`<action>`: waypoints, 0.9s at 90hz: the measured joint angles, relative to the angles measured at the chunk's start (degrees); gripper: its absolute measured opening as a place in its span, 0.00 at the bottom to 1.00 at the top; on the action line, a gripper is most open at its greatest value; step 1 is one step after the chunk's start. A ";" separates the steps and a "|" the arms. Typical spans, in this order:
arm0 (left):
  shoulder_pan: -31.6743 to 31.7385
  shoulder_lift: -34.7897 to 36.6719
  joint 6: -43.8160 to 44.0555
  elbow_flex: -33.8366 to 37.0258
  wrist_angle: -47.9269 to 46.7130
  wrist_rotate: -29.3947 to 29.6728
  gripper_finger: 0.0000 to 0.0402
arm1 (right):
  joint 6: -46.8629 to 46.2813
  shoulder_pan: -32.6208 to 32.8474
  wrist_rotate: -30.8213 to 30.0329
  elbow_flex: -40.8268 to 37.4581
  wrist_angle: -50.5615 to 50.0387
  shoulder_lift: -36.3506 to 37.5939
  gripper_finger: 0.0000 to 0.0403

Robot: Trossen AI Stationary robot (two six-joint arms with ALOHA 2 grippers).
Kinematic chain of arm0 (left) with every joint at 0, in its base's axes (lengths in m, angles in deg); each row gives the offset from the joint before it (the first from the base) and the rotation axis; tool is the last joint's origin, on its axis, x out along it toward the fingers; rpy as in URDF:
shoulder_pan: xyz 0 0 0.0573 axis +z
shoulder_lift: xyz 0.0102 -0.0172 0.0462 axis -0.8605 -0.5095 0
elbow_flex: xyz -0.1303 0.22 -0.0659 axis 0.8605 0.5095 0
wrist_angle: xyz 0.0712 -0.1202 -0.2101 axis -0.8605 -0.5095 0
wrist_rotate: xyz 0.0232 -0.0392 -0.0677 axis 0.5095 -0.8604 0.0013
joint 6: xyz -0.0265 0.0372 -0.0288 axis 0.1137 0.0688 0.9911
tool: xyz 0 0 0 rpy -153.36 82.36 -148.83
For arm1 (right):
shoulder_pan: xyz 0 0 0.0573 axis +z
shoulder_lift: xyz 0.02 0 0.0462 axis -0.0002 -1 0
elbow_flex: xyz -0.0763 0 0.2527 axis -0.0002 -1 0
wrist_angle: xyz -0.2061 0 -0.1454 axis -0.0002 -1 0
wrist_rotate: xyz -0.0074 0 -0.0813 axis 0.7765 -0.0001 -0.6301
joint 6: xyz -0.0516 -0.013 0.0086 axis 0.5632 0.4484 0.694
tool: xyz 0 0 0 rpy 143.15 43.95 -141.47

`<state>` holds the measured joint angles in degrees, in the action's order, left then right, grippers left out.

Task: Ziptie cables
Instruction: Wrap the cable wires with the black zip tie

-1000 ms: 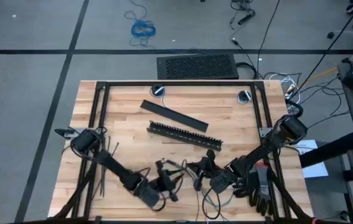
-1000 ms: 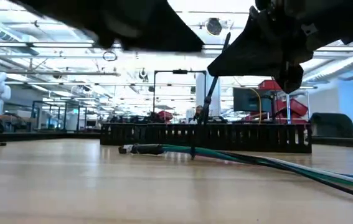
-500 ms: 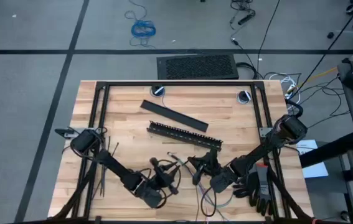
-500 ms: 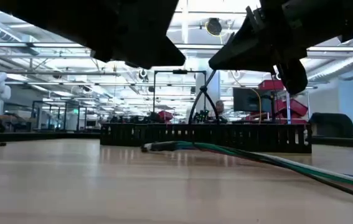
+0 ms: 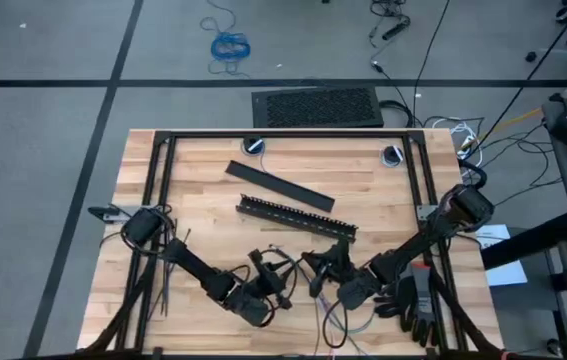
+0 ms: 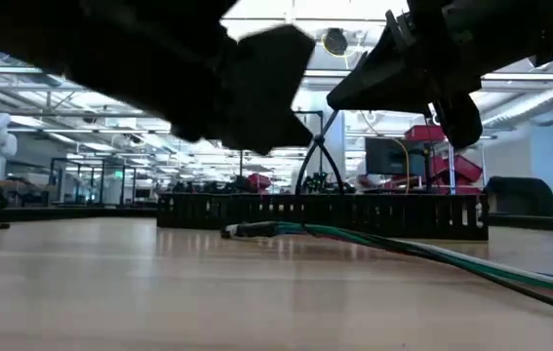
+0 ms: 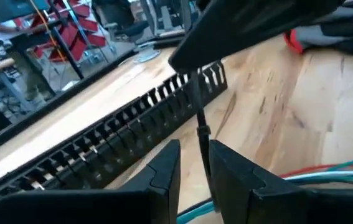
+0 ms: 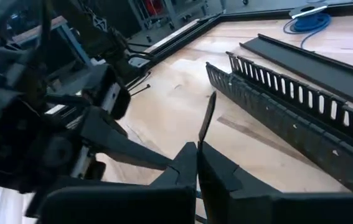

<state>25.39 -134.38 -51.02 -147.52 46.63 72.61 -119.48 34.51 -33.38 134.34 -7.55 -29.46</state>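
High view: both arms meet over the tabletop's (image 5: 363, 195) near half. The left end effector (image 5: 266, 283) and right end effector (image 5: 325, 268) face each other just beside the slotted bar (image 5: 296, 217), over the cables (image 5: 338, 318), which trail toward the near edge. Spare zipties (image 5: 166, 275) lie by the left arm, kept within reach.

Low view: the cables (image 6: 374, 243) lie flat on the wood before the bar (image 6: 320, 214); a ziptie (image 6: 330, 132) hangs from the right arm.

Left wrist view: the left end effector (image 7: 191, 167) is narrowly open around the upright ziptie (image 7: 200, 121), apparently to take its end; cables (image 7: 325, 174) run beside it.

Right wrist view: the right end effector (image 8: 197, 163) is closed on the ziptie (image 8: 207, 117), holding it upright, probably so the other arm can reach it.
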 joint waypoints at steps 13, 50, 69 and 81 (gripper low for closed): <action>0.69 0.00 -0.27 0.00 2.43 -2.59 0.21 | 0.19 -0.02 0.02 0.00 -0.02 0.00 0.00; 3.24 0.00 1.87 -0.02 3.04 -4.79 0.21 | 0.69 -0.04 0.22 0.00 -0.17 -0.02 0.00; 3.26 0.00 1.89 -0.02 3.02 -4.74 0.19 | 0.84 -0.04 0.28 0.00 -0.31 -0.04 0.00; 3.26 0.00 1.88 -0.02 2.66 -4.79 0.07 | 0.84 -0.04 0.28 0.00 -0.31 -0.04 0.00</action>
<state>28.65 -134.38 -49.14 -147.54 49.30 67.82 -118.65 34.47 -33.10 134.34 -7.86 -29.50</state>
